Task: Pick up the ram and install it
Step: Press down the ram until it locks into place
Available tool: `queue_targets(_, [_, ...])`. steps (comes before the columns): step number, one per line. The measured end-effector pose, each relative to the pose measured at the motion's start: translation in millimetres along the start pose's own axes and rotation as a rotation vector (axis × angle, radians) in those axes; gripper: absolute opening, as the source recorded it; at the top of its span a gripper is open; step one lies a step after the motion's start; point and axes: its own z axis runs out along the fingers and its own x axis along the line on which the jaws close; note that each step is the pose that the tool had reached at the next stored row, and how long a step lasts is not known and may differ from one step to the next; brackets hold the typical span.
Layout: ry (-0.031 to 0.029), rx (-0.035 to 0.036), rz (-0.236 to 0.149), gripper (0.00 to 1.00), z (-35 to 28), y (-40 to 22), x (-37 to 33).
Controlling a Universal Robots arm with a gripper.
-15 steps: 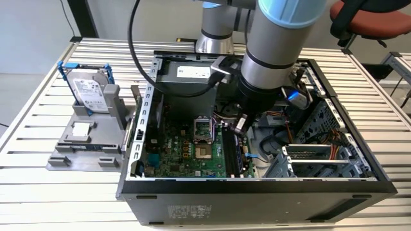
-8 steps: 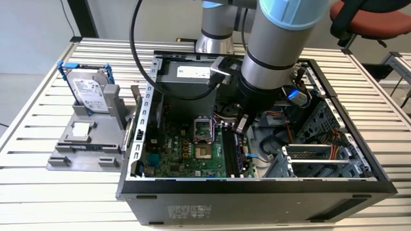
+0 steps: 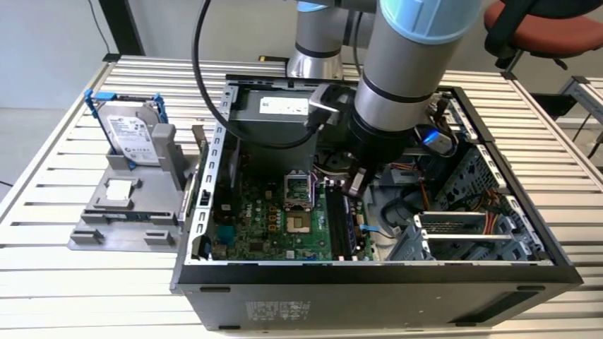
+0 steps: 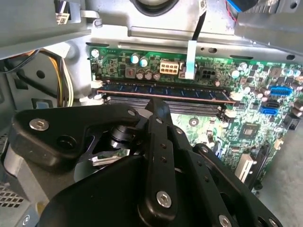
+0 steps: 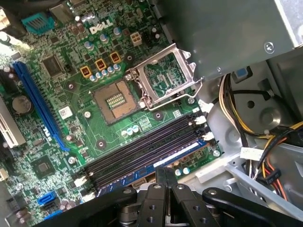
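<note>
Looking past the gripper (image 5: pixel 164 171) in the first wrist view, I am seeing its two fingers (image 5: pixel 158 178) pressed together with nothing between them. It is hanging low inside the open computer case (image 3: pixel 377 272), its tip just over the edge of the motherboard (image 5: pixel 71 142) where the memory slots (image 5: pixel 142 152) are running.

The ram (image 5: pixel 182 154) is sitting right below the fingertips, standing on edge in the slot nearest the hand, its pale label showing along the side. In the second wrist view the gripper (image 4: pixel 158 105) is overlapping the top edge of the ram (image 4: pixel 189 93), and I cannot tell whether the two are touching. White latches (image 4: pixel 97 96) are standing at the slot ends.

Just beyond the ram, the other dark slots are lying parallel to it. Farther from the hand, the processor socket (image 5: pixel 116 100) is lying bare with its metal frame (image 5: pixel 163 78) flipped up.

In the exterior view the arm (image 3: pixel 405 92) is reaching down into the case, the gripper (image 3: pixel 356 185) over the memory slots. Well away from the hand, outside the case, a hard drive (image 3: pixel 130 134) in a blue bracket is standing upright on a grey stand (image 3: pixel 123 226) on the slatted table (image 3: pixel 56 282).
</note>
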Motion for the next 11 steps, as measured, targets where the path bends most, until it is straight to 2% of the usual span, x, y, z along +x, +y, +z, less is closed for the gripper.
queue_targets(2, [-0.0043,0.0074,-0.017,0.00,0.0,0.0,0.0])
queue_targets(5, [-0.0074,0.0118,-0.046,0.00,0.0,-0.1,-0.1])
queue_targets(11, [-0.0061,0.0051,-0.151,0.00,0.0,-0.1,-0.1])
